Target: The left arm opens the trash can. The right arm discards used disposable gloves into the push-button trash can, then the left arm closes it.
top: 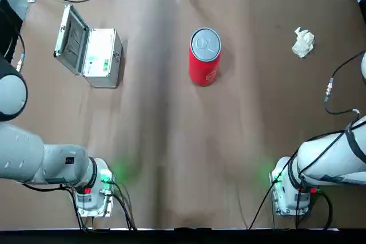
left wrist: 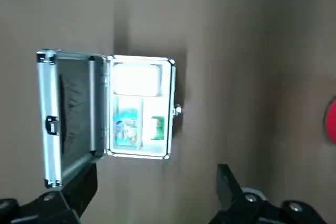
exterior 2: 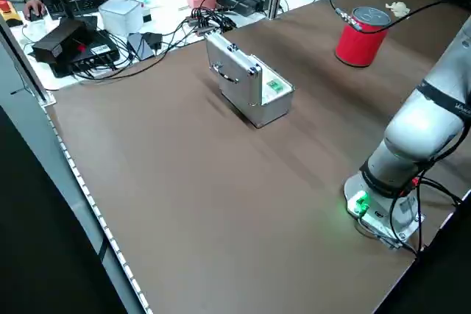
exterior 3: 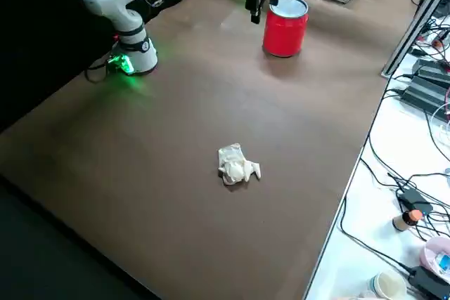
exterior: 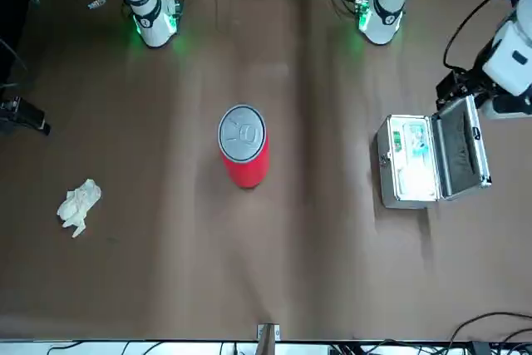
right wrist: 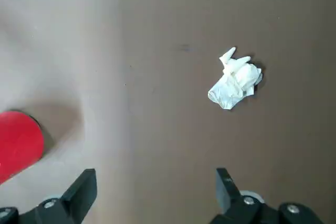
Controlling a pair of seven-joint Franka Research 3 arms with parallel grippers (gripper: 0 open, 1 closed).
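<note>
1. In the left wrist view, the two fingers of the left gripper [left wrist: 157, 182] are spread wide, with nothing held between them; the gripper is held above the table [left wrist: 236, 77], near the silver hinged case [left wrist: 140, 108].
2. In the right wrist view, the right gripper [right wrist: 157, 179] is likewise opened wide and empty, poised above the table on the robot's right side.
3. The crumpled cream-white glove [right wrist: 236, 80] is seen on the bare tabletop, well apart from the red trash can [right wrist: 18, 142]; in the top view it is placed to the can's right, toward the far edge.
4. The can is stood upright between the glove and the case, its round silver-grey lid [top: 206, 44] shut.
5. The case is set on the table's left side with its cover [top: 72, 40] swung open, and a lit interior with a green label [left wrist: 157, 128] is exposed.
6. Beyond the table, in the left side view, a person's hand [exterior 2: 34, 9] is seen by a cluttered white desk [exterior 2: 165, 5].
</note>
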